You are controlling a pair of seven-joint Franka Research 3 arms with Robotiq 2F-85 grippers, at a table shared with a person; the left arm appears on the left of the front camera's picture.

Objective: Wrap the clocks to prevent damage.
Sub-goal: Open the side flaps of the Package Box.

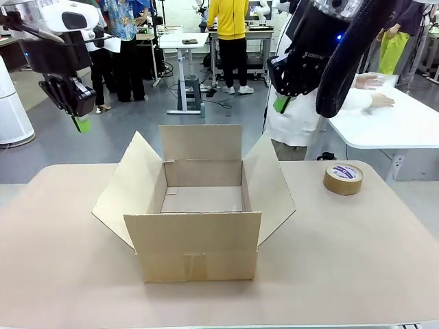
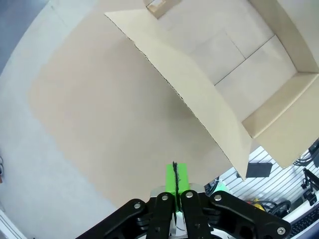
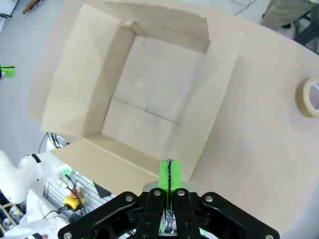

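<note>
brown cardboard box (image 1: 195, 247) on matte table (image 1: 357, 260)

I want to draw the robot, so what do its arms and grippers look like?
The left arm is white and rounded, ending in a black left gripper. The right arm is also white and has a dark sleeve running alongside it, with a small blue light near the black right gripper. Both grippers have bright green pads and black linked bars with silver bolts.

Black left gripper (image 1: 81, 125) and right gripper (image 1: 280, 104) carry green pads (image 2: 175, 177) (silver screws dot their linkages).
</note>
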